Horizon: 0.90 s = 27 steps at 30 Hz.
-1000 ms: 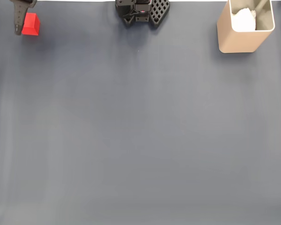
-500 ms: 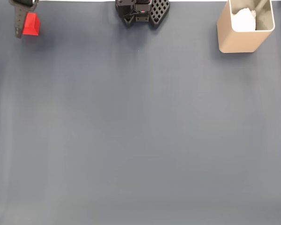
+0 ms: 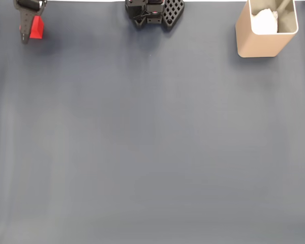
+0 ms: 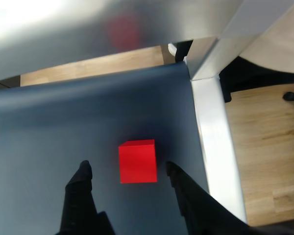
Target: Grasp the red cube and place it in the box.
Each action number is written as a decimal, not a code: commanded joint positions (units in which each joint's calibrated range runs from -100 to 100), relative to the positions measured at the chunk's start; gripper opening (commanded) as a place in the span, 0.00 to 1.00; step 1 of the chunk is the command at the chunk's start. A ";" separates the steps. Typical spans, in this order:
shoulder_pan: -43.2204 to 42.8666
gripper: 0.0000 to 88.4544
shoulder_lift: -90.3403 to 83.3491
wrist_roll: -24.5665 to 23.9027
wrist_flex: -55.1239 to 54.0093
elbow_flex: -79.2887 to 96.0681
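Note:
The red cube (image 3: pixel 37 28) rests on the dark blue mat at the far top left of the fixed view. My gripper (image 3: pixel 30 30) hangs over it, one dark finger (image 3: pixel 24 29) along the cube's left side. In the wrist view the red cube (image 4: pixel 137 160) lies flat on the mat between my two black fingertips (image 4: pixel 83 174), with a gap on each side; the gripper (image 4: pixel 127 170) is open and holds nothing. The tan box (image 3: pixel 259 43) stands upright at the top right, far from the cube, with something white inside.
The arm's black base (image 3: pixel 153 12) sits at the top middle of the mat. In the wrist view the mat ends close to the cube at a pale metal table edge (image 4: pixel 210 147), with wooden floor (image 4: pixel 264 127) beyond.
The gripper has shifted a little to the right in the fixed view and now covers more of the cube's left side. The cube stays where it was.

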 commanded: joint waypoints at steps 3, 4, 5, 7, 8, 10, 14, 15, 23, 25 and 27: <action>-1.24 0.42 -1.37 -0.24 -1.82 1.13; -1.38 0.42 -1.63 -0.34 -1.90 1.41; -1.52 0.42 -1.80 -0.44 -1.90 1.50; -1.74 0.42 -1.98 -0.54 -1.90 1.68; -1.88 0.42 -1.98 -0.63 -1.90 1.68; -2.16 0.42 -1.98 -0.83 -1.98 1.68; -2.73 0.42 -1.63 -1.32 -2.47 1.32; -2.80 0.42 -1.46 -1.42 -2.47 1.13; -3.65 0.43 -0.07 -2.00 -3.13 -0.41; -3.94 0.43 0.79 -2.25 -3.13 -1.42; -4.15 0.43 1.40 -2.39 -3.13 -2.24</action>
